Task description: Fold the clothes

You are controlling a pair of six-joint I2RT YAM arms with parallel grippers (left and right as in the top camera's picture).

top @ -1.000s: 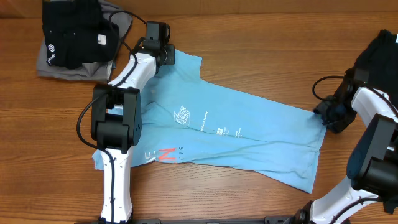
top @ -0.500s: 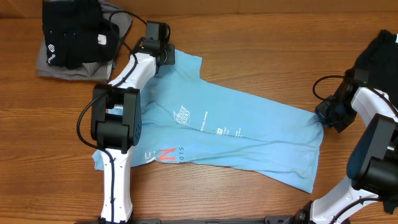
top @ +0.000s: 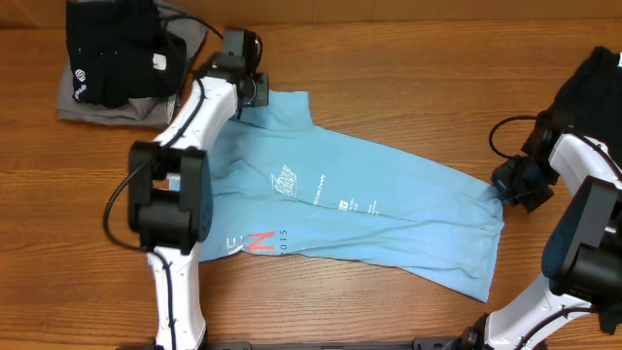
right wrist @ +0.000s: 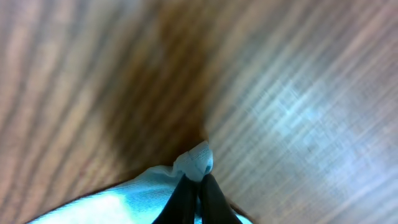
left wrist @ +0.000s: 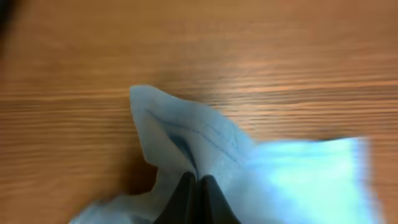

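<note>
1. Progress: early. Light blue T-shirt (top: 360,209) spread on table (top: 408,58), print up, near side folded in lengthwise; other folds left to do.
2. Black and grey garments (top: 112,63) piled at far left corner.
3. Left gripper (left wrist: 194,186) clamped shut on shirt's far-left corner; right gripper (right wrist: 198,183) clamped shut on right-end corner.
4. Long axis diagonal, far left to near right; hem end apparently toward right arm.
</note>
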